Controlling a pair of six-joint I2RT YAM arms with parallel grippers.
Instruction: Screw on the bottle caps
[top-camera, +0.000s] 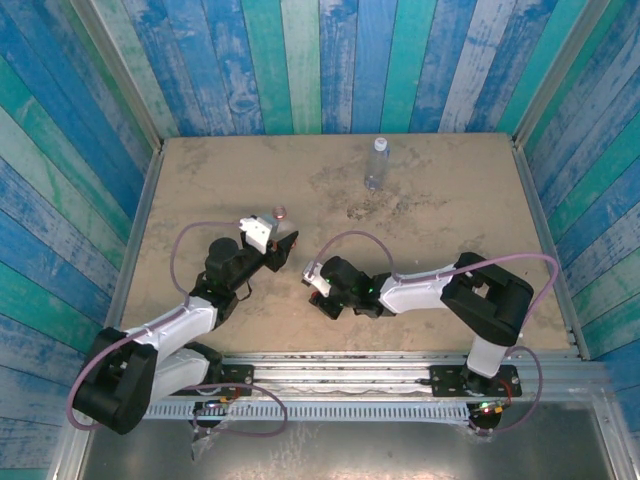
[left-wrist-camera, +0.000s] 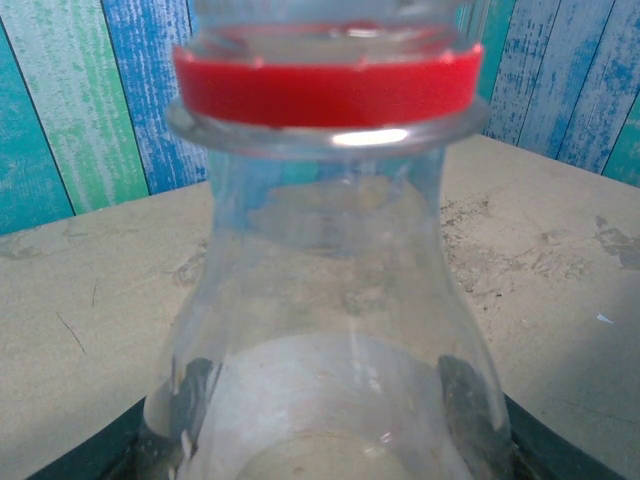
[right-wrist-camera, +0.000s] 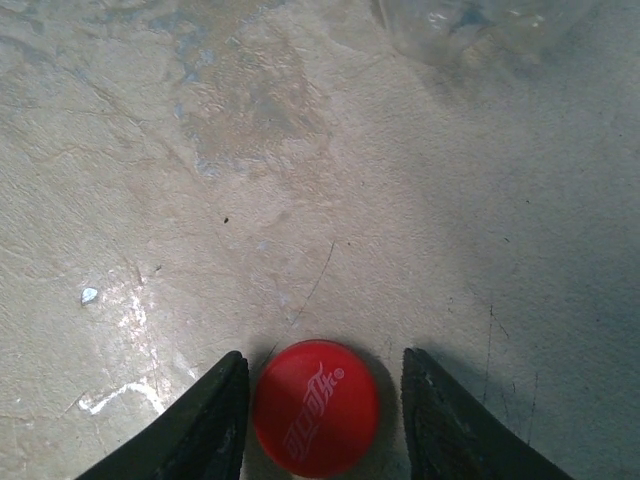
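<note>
Red cap (right-wrist-camera: 315, 408): flat on the sandy table (right-wrist-camera: 330, 180), top side up, white letters showing. Right in the gap of the right claw (right-wrist-camera: 325, 360), one black finger (right-wrist-camera: 215, 425) on each side. Claw open just a bit wider than the cap, with thin slits of table showing on both sides. Nothing pinched yet, as far as can be seen.

Labelled bottle (left-wrist-camera: 325, 300): in the left claw (top-camera: 275, 240), squeezed tight low on its clear body. Neck up, red ring (left-wrist-camera: 325, 85) round the neck. Mouth cut off at the top of the wrist view, so no telling if open or capped.

Seen from above, bottle to the left of the right claw and a little farther out on the table, near but not touching. Right arm much the nearer one to the cap; left arm busy with the bottle.

Best guess for the next move: close on the cap, lift, carry left to the neck, set on top, then turn. Long line of the bottle pointing up, so cap best kept level, open side down.

Plain bottle (top-camera: 377, 165): standing alone far back on the table, well apart from both claws. Too small to tell about its top.
</note>
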